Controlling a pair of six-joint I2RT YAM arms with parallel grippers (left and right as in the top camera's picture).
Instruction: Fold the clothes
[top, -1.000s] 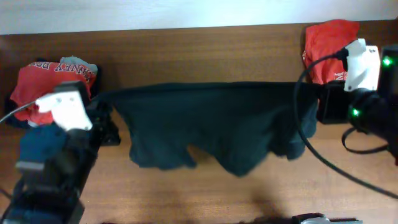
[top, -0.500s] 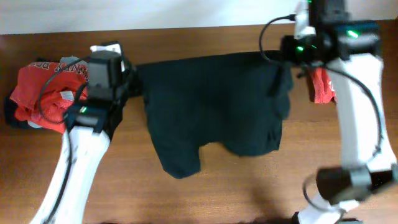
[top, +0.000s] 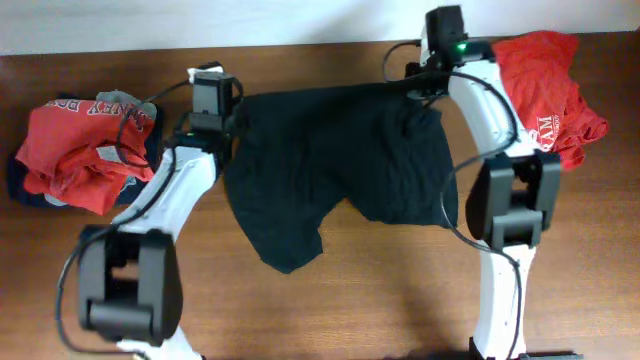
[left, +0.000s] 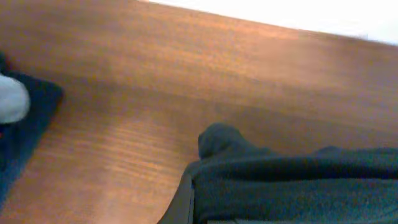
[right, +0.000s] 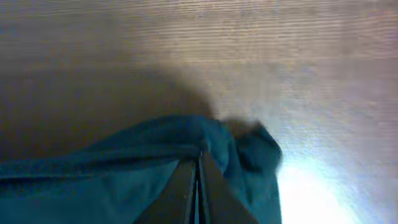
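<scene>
A plain black T-shirt (top: 340, 160) is spread wrinkled across the middle of the counter (top: 380, 300), with its upper edge drawn wide and its lower edge uneven. A red shirt (top: 545, 80) with white lettering is crumpled at the far right. At the left, another red lettered shirt (top: 65, 145), a grey shirt (top: 128, 102) and a navy shirt (top: 22, 188) are heaped together.

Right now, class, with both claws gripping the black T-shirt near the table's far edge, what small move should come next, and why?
Probably lower the left claw and right claw slightly and open them to lay the cloth down. Both pinch the far corners of the black T-shirt, yet its lower part lies rumpled and uneven on the table.
</scene>
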